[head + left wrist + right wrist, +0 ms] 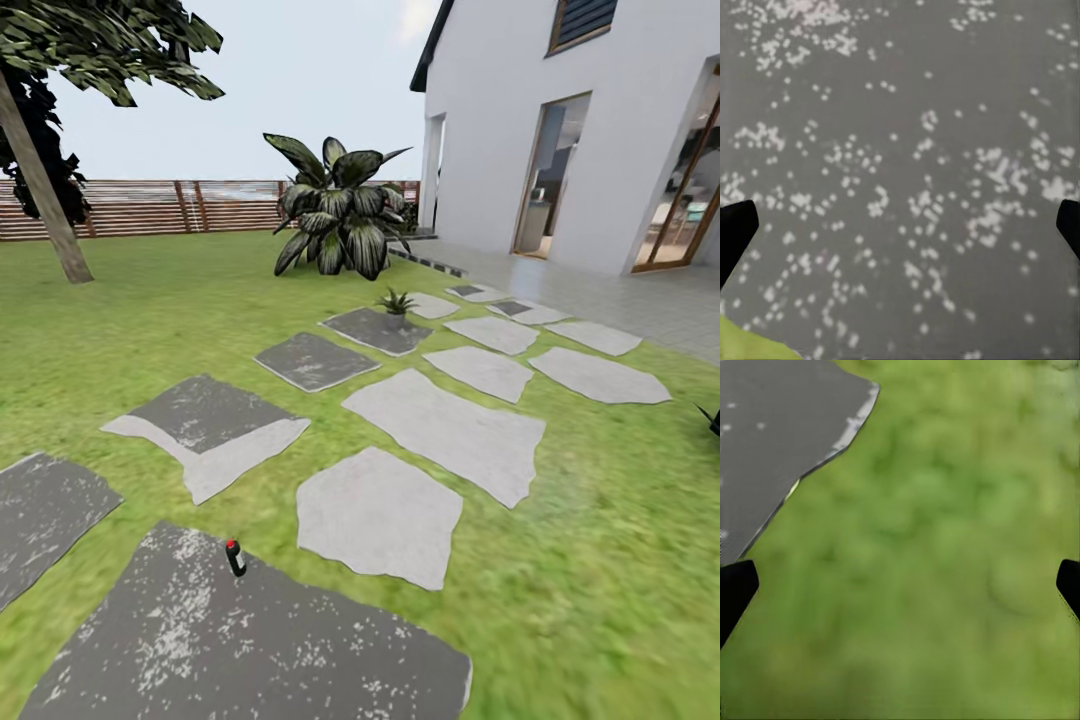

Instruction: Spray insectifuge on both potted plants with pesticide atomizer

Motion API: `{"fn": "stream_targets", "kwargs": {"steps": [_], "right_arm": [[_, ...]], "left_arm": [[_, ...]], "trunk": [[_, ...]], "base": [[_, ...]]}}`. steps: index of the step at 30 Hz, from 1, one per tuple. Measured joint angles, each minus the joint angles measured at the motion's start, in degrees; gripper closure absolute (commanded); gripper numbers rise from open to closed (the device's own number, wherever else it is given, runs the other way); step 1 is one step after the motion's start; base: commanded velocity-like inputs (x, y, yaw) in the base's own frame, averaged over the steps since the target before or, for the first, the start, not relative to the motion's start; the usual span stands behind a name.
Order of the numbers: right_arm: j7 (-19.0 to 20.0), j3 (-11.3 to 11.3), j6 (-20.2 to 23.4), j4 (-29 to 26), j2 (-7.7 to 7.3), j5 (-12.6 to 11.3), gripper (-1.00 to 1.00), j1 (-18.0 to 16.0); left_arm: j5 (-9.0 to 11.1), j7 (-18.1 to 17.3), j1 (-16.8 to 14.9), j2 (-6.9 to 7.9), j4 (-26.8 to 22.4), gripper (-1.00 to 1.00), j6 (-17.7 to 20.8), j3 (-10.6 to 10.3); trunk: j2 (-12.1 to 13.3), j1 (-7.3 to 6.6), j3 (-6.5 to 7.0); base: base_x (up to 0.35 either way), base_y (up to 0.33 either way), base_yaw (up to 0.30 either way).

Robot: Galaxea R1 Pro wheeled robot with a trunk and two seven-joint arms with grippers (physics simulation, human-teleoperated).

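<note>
Dark speckled paving slab (250, 640) sits nearest, at the near left of the head view, and the pesticide atomizer (235, 558) stands on its far edge, tilted a little, red dot at the top. Likely just parked there on flat stone so it stays reachable from above.

One small potted plant (396, 301) is far off, at the edge of a dark slab up the stepping-stone path, in front of the big striped-leaf shrub (340, 207). A dark leaf tip (711, 420) pokes in at the right edge; can't tell what it belongs to.

Left gripper (900, 225): jaws released, tips wide apart at both frame edges, nothing between them, looking straight down on speckled dark stone, probably the same slab. Right gripper (900, 585): jaws also released and empty, over grass (945, 585) with a slab corner beside it.

Atomizer isn't between either pair of jaws. My read: still in approach, grasp not yet begun. Left arm seems the better placed, being over stone already. Bottle is slim and tilted, so a nudge could topple it.
</note>
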Motion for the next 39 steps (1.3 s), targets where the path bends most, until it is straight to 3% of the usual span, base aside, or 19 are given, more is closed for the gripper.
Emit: {"fn": "stream_targets", "kwargs": {"steps": [11,22,24,26,29,33,35,39], "right_arm": [[0.02,0.00,-0.01,-0.07,0.00,0.00,-1.00,0.01],[-0.08,-0.05,-0.03,-1.41,0.01,-0.04,-1.00,0.00],[-0.12,-0.06,0.01,-4.53,-0.06,-0.06,-1.00,-0.01],[-0.13,-0.11,0.04,-10.44,-0.11,-0.05,-1.00,-0.07],[-0.14,-0.14,0.06,-15.96,-0.11,-0.07,-1.00,-0.89],[-0.14,-0.18,0.39,-21.03,-0.11,-0.08,-1.00,-4.50],[-0.13,-0.25,0.55,-21.80,-0.12,-0.09,-1.00,-8.31],[-0.07,-0.33,0.60,-22.24,-0.12,-0.15,-1.00,-11.37]], "left_arm": [[0.00,0.02,-0.01,0.02,0.00,-1.00,-0.07,0.03],[-0.21,0.01,-0.80,-0.20,-0.99,-1.00,-0.10,0.08],[-1.40,-0.02,-4.64,-0.19,-1.33,-1.00,0.12,-0.23],[-3.88,-0.03,-11.76,-0.20,-1.16,-1.00,0.64,-0.65],[-5.02,0.00,-17.36,-0.50,-1.16,-1.00,0.87,-0.77],[-5.42,0.32,-22.62,-1.04,-1.21,-1.00,1.21,-0.75],[-5.51,0.49,-26.56,-1.96,-1.12,-1.00,3.17,-0.78],[-6.48,0.60,-29.60,-3.24,-1.25,-1.00,7.33,-0.95]], "trunk": [[0.00,0.01,0.23],[0.00,0.03,0.48],[0.00,0.03,0.48],[0.01,0.03,0.50],[0.00,0.03,0.49],[0.00,0.03,0.48],[0.00,0.03,0.49],[0.00,0.03,0.48]], "base": [[0.255,0.199,-0.124],[0.047,0.107,-0.082],[0.001,0.003,-0.002],[0.000,0.001,0.000],[0.000,0.000,0.000],[0.000,0.000,0.000],[0.000,0.000,0.000],[0.000,0.000,0.000]]}}
